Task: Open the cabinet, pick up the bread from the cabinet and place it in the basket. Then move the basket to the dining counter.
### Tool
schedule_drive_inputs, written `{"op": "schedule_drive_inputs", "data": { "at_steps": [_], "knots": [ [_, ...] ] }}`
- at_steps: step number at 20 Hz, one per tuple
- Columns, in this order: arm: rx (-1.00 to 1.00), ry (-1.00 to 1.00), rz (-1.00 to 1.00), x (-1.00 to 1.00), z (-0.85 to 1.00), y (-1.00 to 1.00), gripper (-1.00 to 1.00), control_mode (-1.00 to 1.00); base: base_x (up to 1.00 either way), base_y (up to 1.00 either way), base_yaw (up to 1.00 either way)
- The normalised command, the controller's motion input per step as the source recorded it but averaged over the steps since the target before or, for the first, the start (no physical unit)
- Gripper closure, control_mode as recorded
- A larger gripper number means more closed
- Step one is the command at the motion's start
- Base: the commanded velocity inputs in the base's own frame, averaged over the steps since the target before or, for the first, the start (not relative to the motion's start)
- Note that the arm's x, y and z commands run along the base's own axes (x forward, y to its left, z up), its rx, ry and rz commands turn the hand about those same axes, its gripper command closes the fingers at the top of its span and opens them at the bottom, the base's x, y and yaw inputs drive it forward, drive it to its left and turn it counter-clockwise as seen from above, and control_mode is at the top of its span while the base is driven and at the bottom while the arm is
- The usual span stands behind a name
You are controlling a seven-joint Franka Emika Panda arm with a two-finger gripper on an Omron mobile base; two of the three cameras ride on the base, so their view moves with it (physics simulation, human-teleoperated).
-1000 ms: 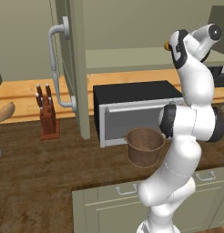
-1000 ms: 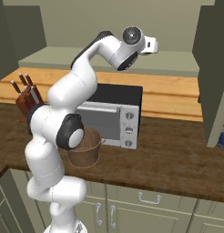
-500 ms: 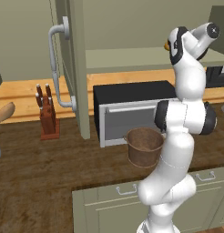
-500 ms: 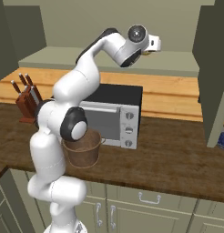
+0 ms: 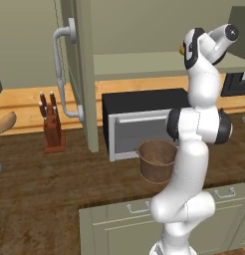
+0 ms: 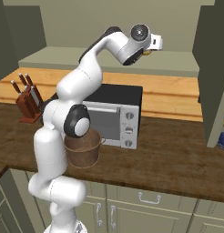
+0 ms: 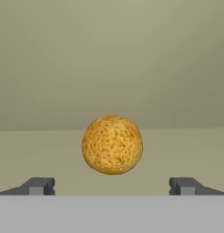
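Observation:
The cabinet (image 5: pixel 79 69) stands open, its sage-green door swung out with a curved silver handle (image 5: pixel 61 74). On its pale shelf lies the bread (image 7: pixel 112 144), a round golden-orange lump, also seen as a small yellow spot (image 6: pixel 148 52) just past my hand. My gripper (image 7: pixel 112 186) is open, level with the bread and a little short of it, one fingertip (image 7: pixel 38 185) on each side and nothing between them. The brown basket (image 5: pixel 157 160) (image 6: pixel 84 148) sits on the dark wood worktop in front of the toaster oven. The dining counter is out of view.
A black and silver toaster oven (image 6: pixel 116 116) stands behind the basket. A knife block (image 5: pixel 52 124) is on the worktop to the left, near a wooden spoon (image 5: pixel 5 124). The cabinet's other open door (image 6: pixel 214 68) hangs at the right. Handled drawer fronts (image 6: pixel 150 198) run below the worktop.
My arm has straightened and the hand has moved a little farther in over the cabinet shelf toward the bread. The jaws stay open; basket and doors are unmoved.

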Motion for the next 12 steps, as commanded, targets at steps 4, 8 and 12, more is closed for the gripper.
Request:
{"op": "schedule_drive_inputs", "data": {
  "at_steps": [4,8,12],
  "knots": [
    [0.0,0.0,0.0,0.24,0.0,0.0,-1.0,-1.0,0.0,0.0,0.0],
    [0.0,0.0,0.0,0.16,0.0,0.0,-1.0,-1.0,0.0,0.0,0.0],
    [0.0,0.02,0.0,0.22,-0.05,0.01,-1.0,-1.0,0.0,0.0,0.0]
  ]
}}
